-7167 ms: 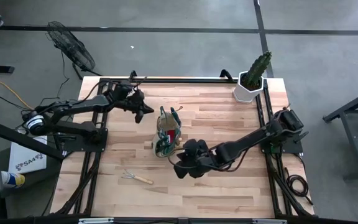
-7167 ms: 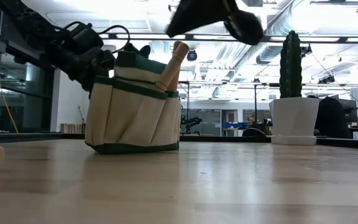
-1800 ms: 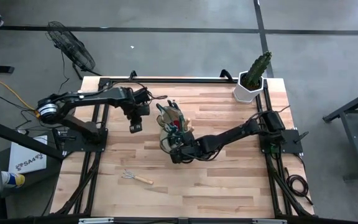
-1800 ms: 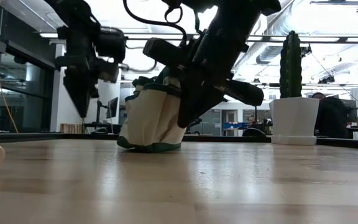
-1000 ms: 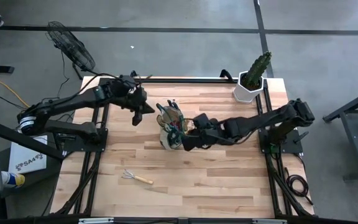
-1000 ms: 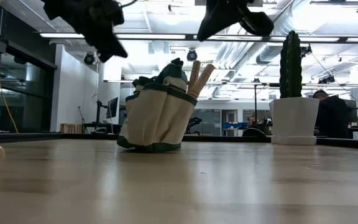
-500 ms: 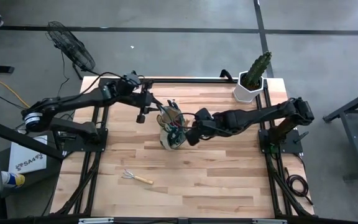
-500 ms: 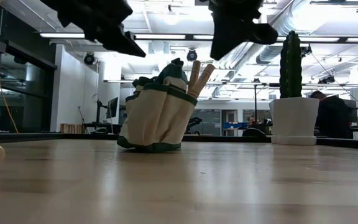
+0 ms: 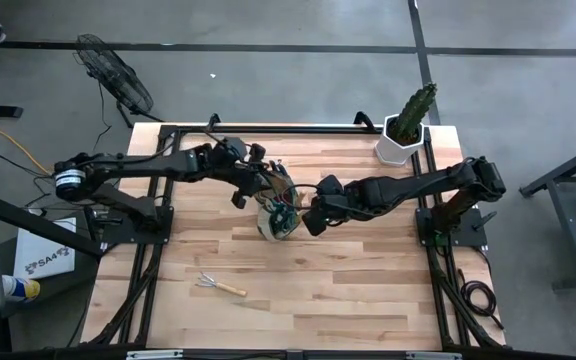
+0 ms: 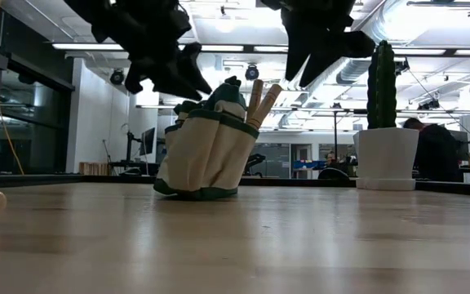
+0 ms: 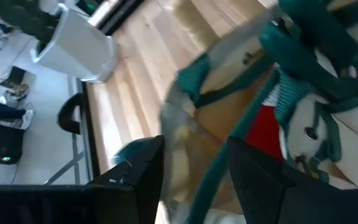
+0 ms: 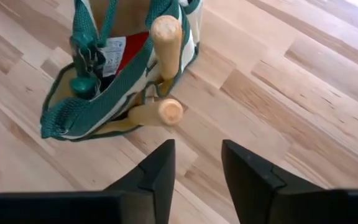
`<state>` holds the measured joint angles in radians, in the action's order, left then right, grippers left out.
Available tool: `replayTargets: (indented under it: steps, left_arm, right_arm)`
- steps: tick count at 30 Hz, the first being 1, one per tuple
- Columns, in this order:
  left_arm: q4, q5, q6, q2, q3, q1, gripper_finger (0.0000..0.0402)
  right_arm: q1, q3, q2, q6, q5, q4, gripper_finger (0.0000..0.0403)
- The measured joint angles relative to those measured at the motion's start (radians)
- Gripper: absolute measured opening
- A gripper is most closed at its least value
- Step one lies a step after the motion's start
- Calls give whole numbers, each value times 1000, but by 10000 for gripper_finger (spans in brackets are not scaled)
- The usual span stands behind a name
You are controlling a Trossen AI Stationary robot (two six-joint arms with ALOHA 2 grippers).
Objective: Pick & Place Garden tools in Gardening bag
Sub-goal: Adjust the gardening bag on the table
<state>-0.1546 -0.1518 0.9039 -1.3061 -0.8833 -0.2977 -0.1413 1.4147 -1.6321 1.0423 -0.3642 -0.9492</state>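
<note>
both grippers empty and parted over the bag, rake out on the boards

wooden table, light planks in a black frame, seen from above and level. i find the gardening bag standing upright near the table's middle, tan with green trim. two wooden handles stick up out of its mouth on the right arm's side, and something red shows inside; i cannot name which tools they belong to.

my left gripper hangs just beside the bag on its left, above table height. its wrist view shows both fingers standing apart with nothing between them, the bag's green rim close ahead. my right gripper hangs just beside the bag on its right, also clear of the boards. its fingers stand apart, a narrow gap, empty, with bare planks beneath and the bag's mouth just ahead.

from the level view both grippers sit above the bag's top edge, one at each side, neither touching it.

hand rake lies flat on the table, well apart from the bag, toward the near edge on the left arm's half. open boards surround it on every side.

cactus in a white pot stands in the far right corner, well clear of both arms. fan on the floor beyond the far left corner, off the table.
</note>
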Motion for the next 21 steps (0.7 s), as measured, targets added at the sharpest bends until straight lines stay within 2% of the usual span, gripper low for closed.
replayTargets:
  steps: [14, 21]
  left_arm:
    - [-19, 78, 238, -92, -1, 18, 168]
    - [-21, 84, 253, -102, -1, 18, 165]
  right_arm:
    - [0, 0, 0, 4, 1, -47, 127]
    - [0, 0, 0, 0, -3, -50, 127]
